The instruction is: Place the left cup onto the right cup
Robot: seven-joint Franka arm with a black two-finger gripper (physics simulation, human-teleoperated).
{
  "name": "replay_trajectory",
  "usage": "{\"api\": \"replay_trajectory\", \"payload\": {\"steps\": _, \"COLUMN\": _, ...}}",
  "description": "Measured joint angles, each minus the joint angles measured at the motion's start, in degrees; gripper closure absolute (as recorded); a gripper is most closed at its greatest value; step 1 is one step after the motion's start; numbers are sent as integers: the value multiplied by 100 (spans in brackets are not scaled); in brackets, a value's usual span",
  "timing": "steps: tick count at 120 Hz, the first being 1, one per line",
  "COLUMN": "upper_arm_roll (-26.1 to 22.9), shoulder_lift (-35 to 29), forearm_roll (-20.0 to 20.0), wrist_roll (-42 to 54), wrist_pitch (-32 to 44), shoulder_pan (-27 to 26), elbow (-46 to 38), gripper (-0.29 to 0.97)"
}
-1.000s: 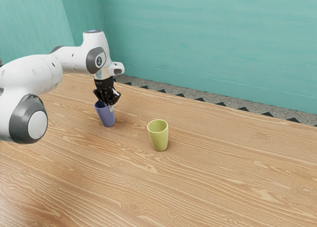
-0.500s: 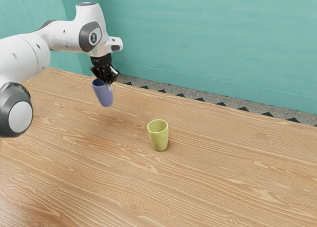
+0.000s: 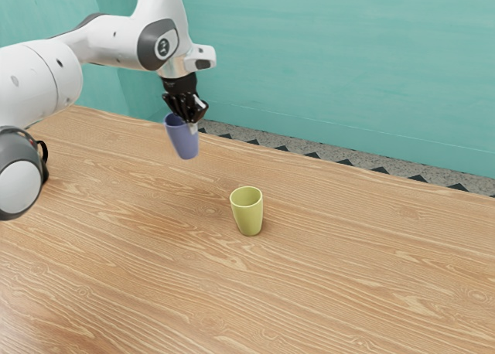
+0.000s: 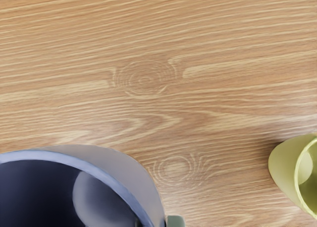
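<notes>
In the exterior view the arm (image 3: 54,60) is cut off by the left edge, and the counter (image 3: 348,277) by the left, lower and right edges. How the fingers (image 3: 188,107) sit on the blue cup (image 3: 183,140) is too small to be told. In the wrist view the blue cup (image 4: 124,172) is cut off by the picture's edge, and the green cup (image 4: 285,162) likewise, with part of its rim and side lost.

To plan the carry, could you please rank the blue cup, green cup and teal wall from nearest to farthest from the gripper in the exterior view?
From the gripper:
1. blue cup: held by it, above the table.
2. green cup: upright on the table, toward the exterior view's right.
3. teal wall: behind the table.
</notes>
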Motion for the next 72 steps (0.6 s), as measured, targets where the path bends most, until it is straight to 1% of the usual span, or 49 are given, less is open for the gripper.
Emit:
{"api": "replay_trajectory", "payload": {"steps": 29, "upper_arm_roll": -9, "shoulder_lift": -466, "forearm_roll": -10, "wrist_roll": 20, "wrist_pitch": 34, "shoulder_pan": -338, "elbow": -579, "gripper": 78}}
{"api": "replay_trajectory", "payload": {"steps": 47, "upper_arm_roll": -17, "shoulder_lift": -596, "forearm_roll": -14, "wrist_roll": 24, "wrist_pitch": 60, "shoulder_pan": -553, "elbow": -811, "gripper": 78}}
{"api": "replay_trajectory", "payload": {"steps": 72, "upper_arm_roll": -21, "shoulder_lift": -622, "forearm_roll": -9, "wrist_roll": 30, "wrist_pitch": 78, "shoulder_pan": -880, "elbow": -878, "gripper": 78}}
